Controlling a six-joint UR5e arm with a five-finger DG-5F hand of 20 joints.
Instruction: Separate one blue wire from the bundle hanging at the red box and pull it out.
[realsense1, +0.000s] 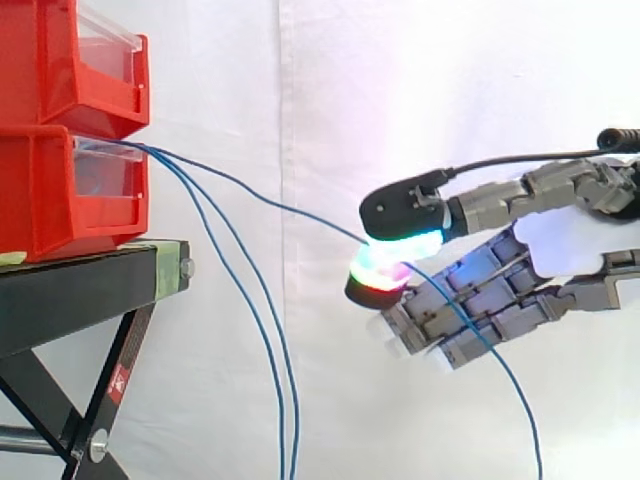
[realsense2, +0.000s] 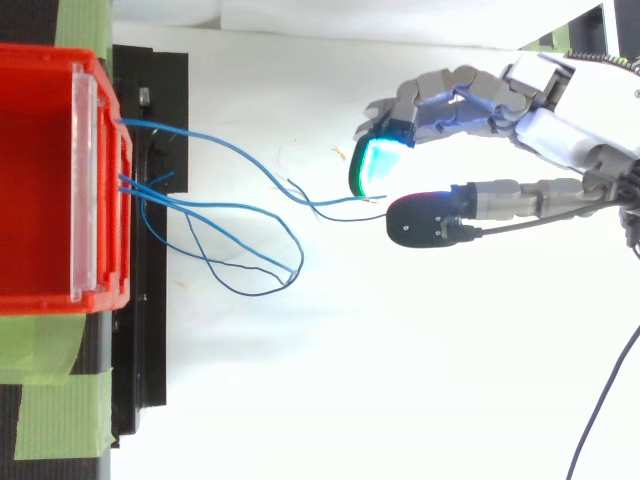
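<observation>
Hand (realsense1: 560, 250) nearest the lens in the side view, entering from the right, level with the lower red box (realsense1: 50, 200). Fingers (realsense1: 470, 300) partly closed: one glowing pad above and one below stand apart, with a single blue wire (realsense1: 305, 215) between them. The others are curled underneath, and the wire's tail crosses them and hangs below the hand.

Wire position: it leaves the front lip of the red box, which sits at the edge of the black stand (realsense1: 80, 290) facing the hand. From there it runs through open air to the pads, sloping gently down with a slight sag. Top view agrees: the line goes from the box front out to the pads, with a bend just short of them.

Rest of the bundle (realsense1: 285, 440) drops steeply from the same lip. It is well apart from that wire at hand height and close to it only at the box.

Key relation: the wire's long axis points from box to fingers. Judgement: the pull should follow that axis, straight away from the stand edge; a sideways drag risks catching the bundle's loops
</observation>
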